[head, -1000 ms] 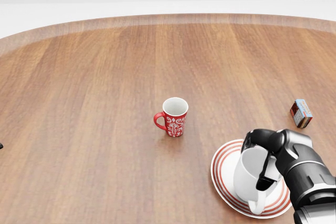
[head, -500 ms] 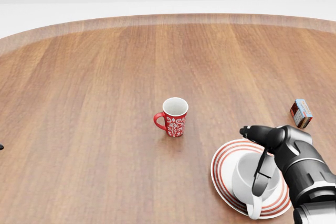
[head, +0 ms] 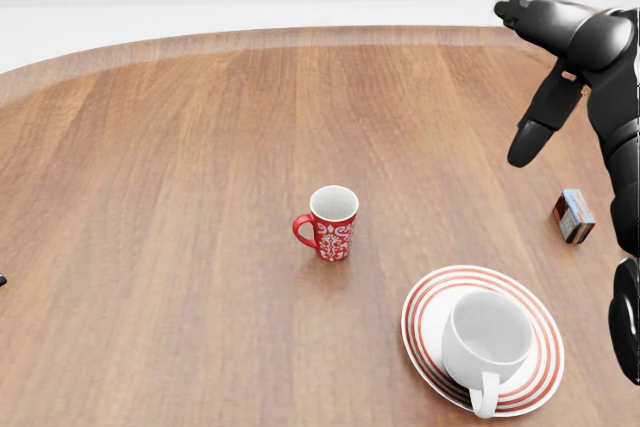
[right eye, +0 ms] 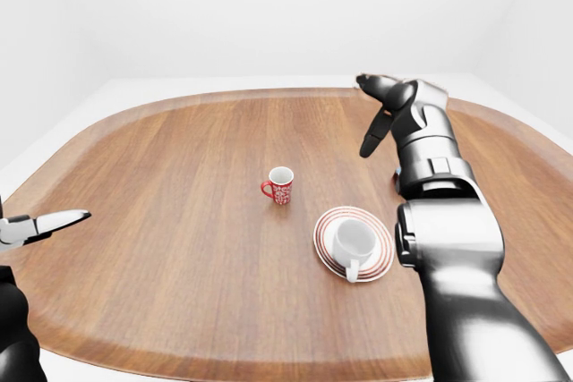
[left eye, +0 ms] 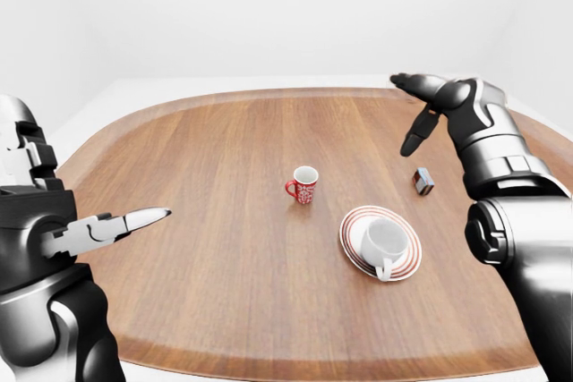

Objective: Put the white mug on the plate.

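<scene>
The white mug [head: 487,342] stands upright on the red-striped plate [head: 424,313] at the lower right of the head view, its handle toward the bottom edge. My right hand [head: 530,77] is raised high above the table at the upper right, fingers spread open, well clear of the mug. My left hand [left eye: 121,223] hovers open at the left of the left-eye view, far from the plate, holding nothing.
A red patterned mug [head: 330,222] stands upright left of the plate and a little above it. A small box [head: 573,215] lies near the right edge, above the plate. The round wooden table [head: 180,197] spreads wide around them.
My right hand let go of the white mug and rose up and away to the upper right. The mug now stands alone on the plate.
</scene>
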### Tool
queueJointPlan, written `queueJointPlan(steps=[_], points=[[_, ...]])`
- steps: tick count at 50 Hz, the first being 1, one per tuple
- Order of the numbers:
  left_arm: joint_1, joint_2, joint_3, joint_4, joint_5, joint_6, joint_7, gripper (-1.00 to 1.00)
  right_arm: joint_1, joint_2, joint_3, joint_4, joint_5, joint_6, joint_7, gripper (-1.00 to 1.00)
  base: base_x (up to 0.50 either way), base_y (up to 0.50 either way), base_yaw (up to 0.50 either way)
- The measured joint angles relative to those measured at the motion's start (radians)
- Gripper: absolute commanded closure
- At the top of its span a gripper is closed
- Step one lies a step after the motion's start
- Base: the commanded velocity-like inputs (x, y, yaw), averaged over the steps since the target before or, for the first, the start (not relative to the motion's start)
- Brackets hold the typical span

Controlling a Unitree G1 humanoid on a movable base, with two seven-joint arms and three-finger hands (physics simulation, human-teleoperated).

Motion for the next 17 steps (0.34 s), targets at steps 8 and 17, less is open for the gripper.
queueJointPlan(steps=[8,17], points=[[-0.002,0.002,0.000,0.000,-0.001,0.000,0.001,-1.00,-0.145,-0.035,-0.015,0.005,-0.024,0.000,-0.216,-1.00,0.00,0.00,0.00],[-0.003,0.002,-0.001,0.000,-0.001,0.000,0.002,-1.00,-0.221,-0.060,-0.026,-0.001,-0.034,0.000,-0.391,-1.00,0.00,0.00,0.00]])
